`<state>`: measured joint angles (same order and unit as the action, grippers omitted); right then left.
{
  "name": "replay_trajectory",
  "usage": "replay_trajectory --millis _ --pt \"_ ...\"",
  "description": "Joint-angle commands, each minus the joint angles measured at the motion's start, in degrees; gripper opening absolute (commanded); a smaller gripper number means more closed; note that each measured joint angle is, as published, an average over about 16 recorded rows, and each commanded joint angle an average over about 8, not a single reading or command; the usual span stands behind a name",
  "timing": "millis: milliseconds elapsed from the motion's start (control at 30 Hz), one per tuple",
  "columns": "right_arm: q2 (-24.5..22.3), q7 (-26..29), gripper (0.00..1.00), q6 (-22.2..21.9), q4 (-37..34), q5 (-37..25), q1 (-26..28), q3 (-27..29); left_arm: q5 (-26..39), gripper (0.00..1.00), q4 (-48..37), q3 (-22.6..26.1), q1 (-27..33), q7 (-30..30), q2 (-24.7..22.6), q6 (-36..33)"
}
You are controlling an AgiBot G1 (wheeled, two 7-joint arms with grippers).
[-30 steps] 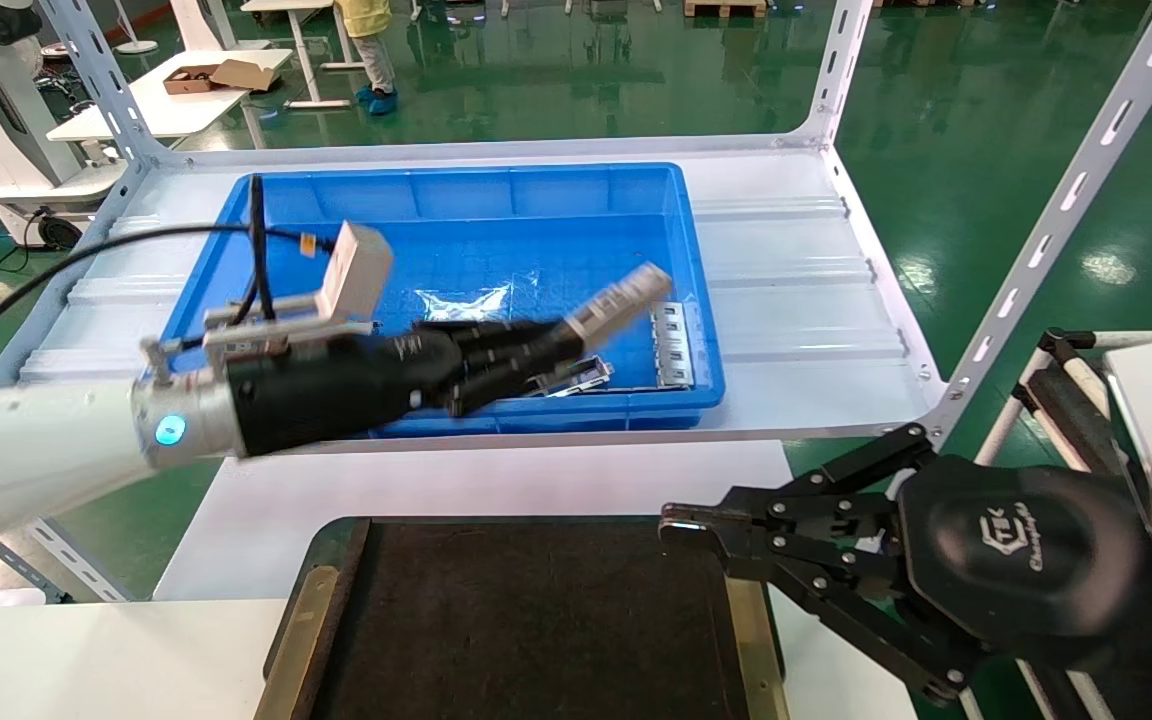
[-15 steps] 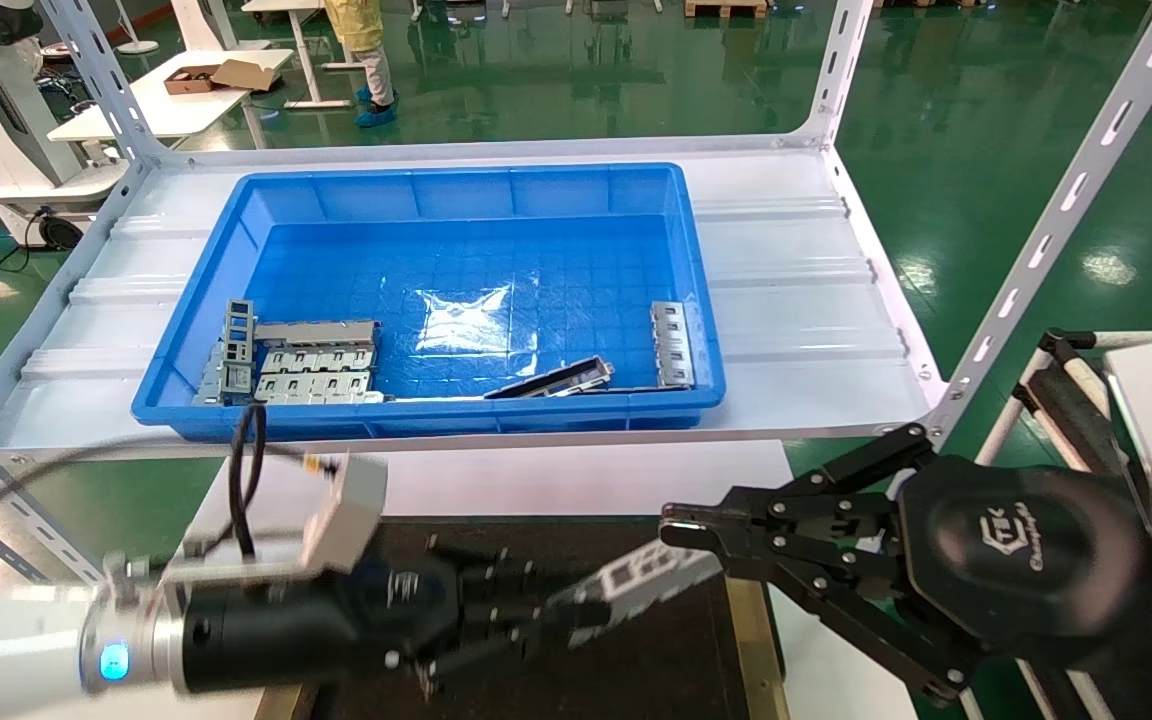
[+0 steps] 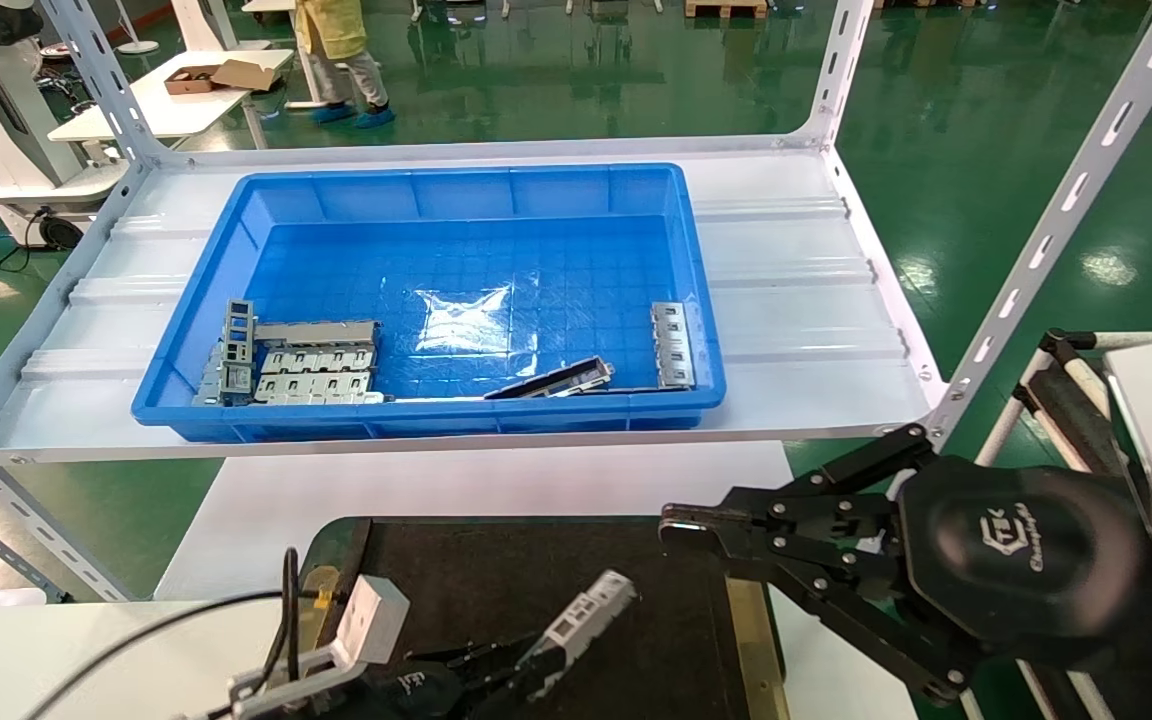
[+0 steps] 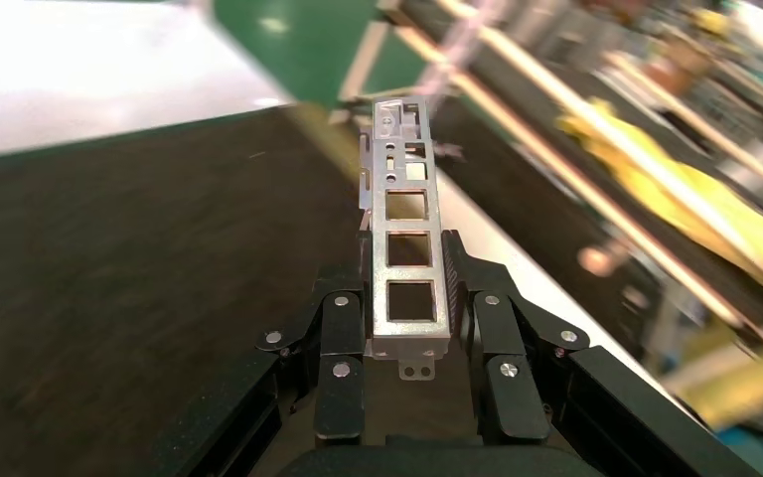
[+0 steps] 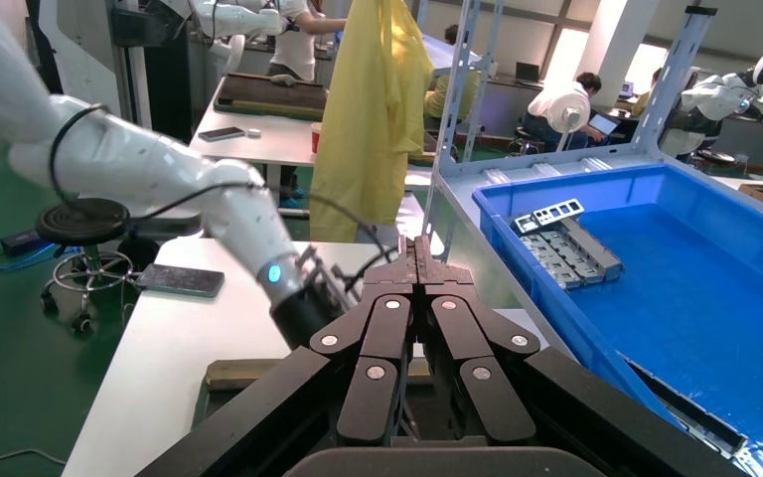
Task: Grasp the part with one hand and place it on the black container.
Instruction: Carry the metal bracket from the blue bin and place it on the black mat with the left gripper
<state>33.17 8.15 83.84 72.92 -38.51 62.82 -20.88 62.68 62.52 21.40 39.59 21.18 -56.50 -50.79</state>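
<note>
My left gripper is low at the near edge, over the black container. It is shut on the part, a slim silver strip with square cut-outs that sticks out ahead of the fingers. In the left wrist view the part sits clamped between both black fingers, above the dark tray surface. My right gripper is shut and empty, parked at the container's right edge; it shows shut in the right wrist view.
A blue bin stands on the white shelf behind the container. It holds grey multi-row metal cages at its left, a dark flat bar and another strip at its right. Shelf posts rise on both sides.
My left gripper has carried the part out of the blue bin, back toward me and down over the black container. The right arm has not moved.
</note>
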Motion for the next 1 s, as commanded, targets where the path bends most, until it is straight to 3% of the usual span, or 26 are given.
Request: replay_trajectory --millis 33,433,667,1000 --pt "0.00 0.00 0.00 0.00 0.00 0.00 0.00 0.00 1.09 0.00 2.18 -0.13 -2.92 1.55 -0.88 5.62" --pt "0.00 -0.01 0.00 0.00 0.00 0.01 0.00 -0.01 7.92 0.00 4.04 2.52 -8.33 10.91 -10.79 33.34" --pt "-0.01 -0.01 0.00 -0.01 0.00 0.01 0.00 -0.02 10.27 0.00 1.19 6.07 -7.33 15.37 -14.94 41.18" --pt "-0.01 -0.01 0.00 -0.01 0.00 0.02 0.01 -0.02 11.40 0.00 -2.47 10.60 -5.07 19.67 -17.20 46.70"
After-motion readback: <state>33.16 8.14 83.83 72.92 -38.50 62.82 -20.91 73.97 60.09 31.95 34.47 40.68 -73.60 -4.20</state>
